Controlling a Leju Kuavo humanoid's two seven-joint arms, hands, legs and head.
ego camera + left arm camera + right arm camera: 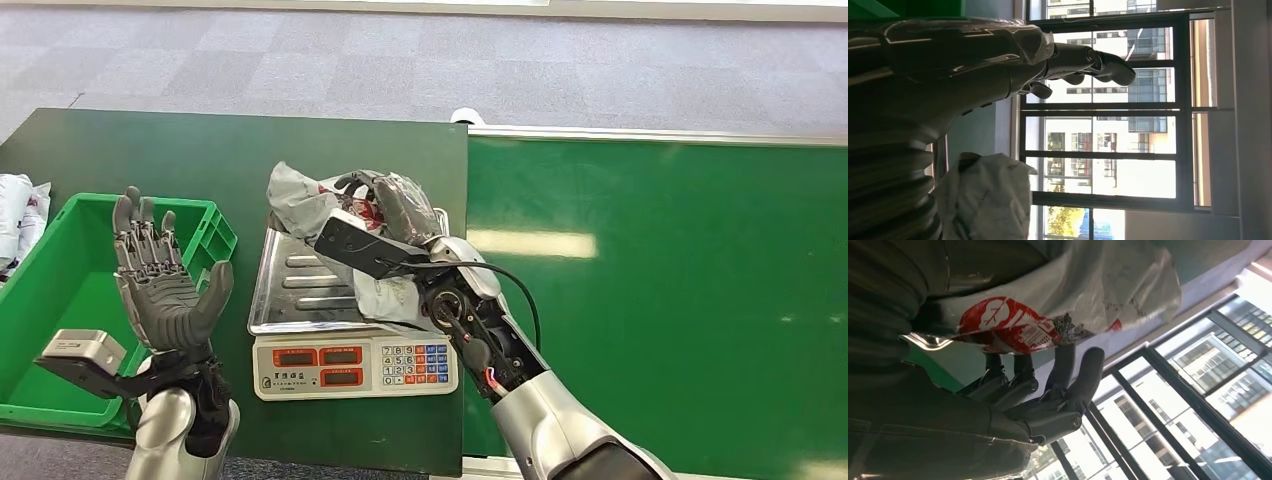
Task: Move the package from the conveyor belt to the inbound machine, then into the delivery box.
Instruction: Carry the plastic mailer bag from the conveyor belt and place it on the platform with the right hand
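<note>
On the steel pan of the weighing scale (300, 290), the package (305, 200) lies crumpled: a grey plastic mailer bag with red printing. The right hand (385, 205) rests on top of the package, with its dark fingers curled over the bag. In the right wrist view, the fingers (1068, 375) only touch the underside of the bag (1058, 295) near the red label, as the hand opens to let go of the package. The right arm reaches in from below, across the edge of the scale's keypad panel.

The scale stands on a dark green table (200, 160). To the right of the table lies the brighter green conveyor belt (680, 300), with nothing on its visible surface.

The left hand (160, 280) is raised upright, palm toward the camera, over the near corner of the green plastic bin (60, 290). Its fingers are spread apart and hold nothing. In the left wrist view, the fingertips (1108, 67) extend straight against a window background. The bin sits at the left of the scale, well apart from the package. Beyond the bin's far left edge lie further white bags (20, 215).
</note>
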